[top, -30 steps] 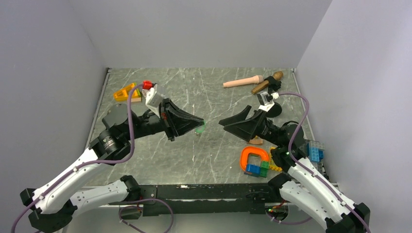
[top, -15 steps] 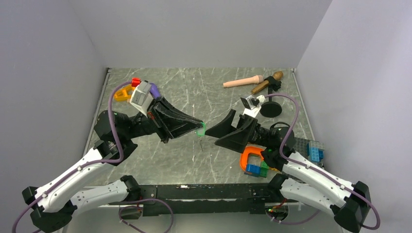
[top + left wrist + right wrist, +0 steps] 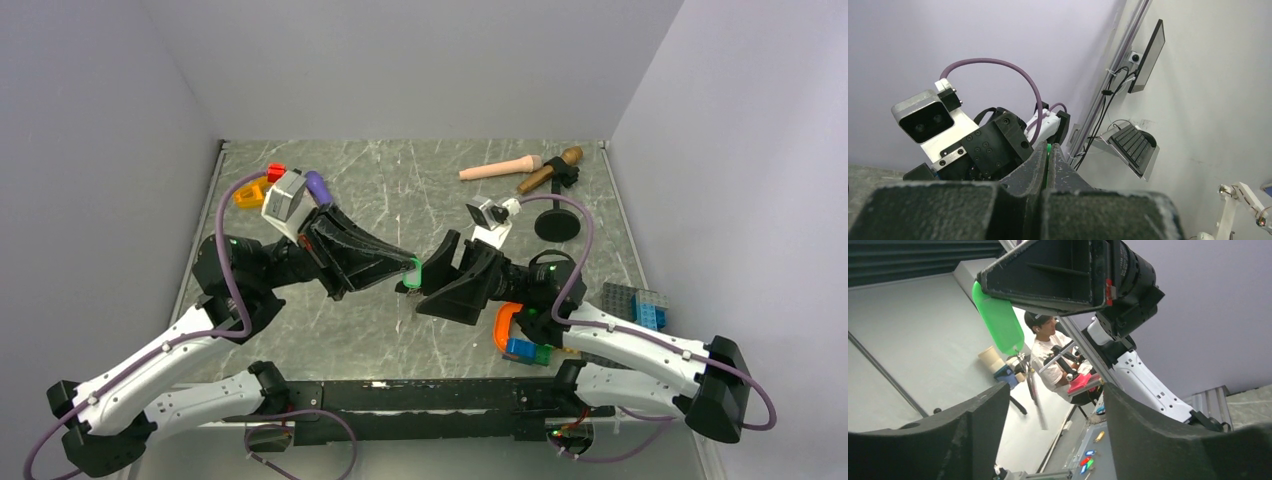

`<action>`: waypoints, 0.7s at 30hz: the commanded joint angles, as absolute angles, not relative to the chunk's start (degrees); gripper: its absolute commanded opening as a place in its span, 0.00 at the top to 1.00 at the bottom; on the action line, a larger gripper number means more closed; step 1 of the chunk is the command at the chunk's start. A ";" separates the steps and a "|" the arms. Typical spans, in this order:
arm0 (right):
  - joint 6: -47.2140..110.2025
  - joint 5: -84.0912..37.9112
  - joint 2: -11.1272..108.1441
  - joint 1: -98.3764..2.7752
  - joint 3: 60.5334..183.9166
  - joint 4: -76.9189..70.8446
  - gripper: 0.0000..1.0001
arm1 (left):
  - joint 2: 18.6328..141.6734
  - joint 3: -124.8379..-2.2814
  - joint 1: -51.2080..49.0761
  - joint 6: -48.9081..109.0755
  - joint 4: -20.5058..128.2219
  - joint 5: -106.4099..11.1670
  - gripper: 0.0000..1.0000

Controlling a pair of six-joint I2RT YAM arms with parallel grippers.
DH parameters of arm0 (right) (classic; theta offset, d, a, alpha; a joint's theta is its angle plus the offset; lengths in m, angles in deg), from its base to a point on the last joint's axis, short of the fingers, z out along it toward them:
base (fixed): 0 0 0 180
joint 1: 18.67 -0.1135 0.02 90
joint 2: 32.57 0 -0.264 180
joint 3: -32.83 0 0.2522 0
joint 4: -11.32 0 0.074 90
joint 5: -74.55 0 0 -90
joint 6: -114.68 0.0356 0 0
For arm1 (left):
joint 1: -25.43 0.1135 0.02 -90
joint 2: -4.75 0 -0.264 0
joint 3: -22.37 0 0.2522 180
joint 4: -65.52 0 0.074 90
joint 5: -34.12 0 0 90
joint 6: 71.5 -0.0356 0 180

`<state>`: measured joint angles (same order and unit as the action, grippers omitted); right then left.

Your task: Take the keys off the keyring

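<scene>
Left gripper [image 3: 411, 262] tight on green key [image 3: 998, 317], right gripper [image 3: 425, 283] agape just beside

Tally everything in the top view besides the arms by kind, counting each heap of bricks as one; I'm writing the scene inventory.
Brick heaps: 3, back left, front right, right edge
Orange U-shaped piece: 1
Peach handle: 1
Brown toy microphone: 1
Black round base: 1
Green key, pinched in the left gripper: 1
Purple toy: 1
Total: 9

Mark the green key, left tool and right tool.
green key [image 3: 998, 320], right wrist view, middle of its flat face.
left tool [image 3: 1048, 150], left wrist view, between its shut fingertips.
right tool [image 3: 1055, 390], right wrist view, gap between its fingertips.
</scene>
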<state>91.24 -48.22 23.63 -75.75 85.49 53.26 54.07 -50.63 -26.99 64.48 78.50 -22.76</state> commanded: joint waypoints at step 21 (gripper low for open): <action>88.15 -45.83 28.60 -80.47 90.93 62.86 0.74 | 49.27 -48.54 -28.31 62.35 78.83 -26.41 1.00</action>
<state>89.34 -46.78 28.57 -80.04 88.26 58.68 50.24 -48.93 -27.91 63.50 78.21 -24.77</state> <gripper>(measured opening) 0.270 0.020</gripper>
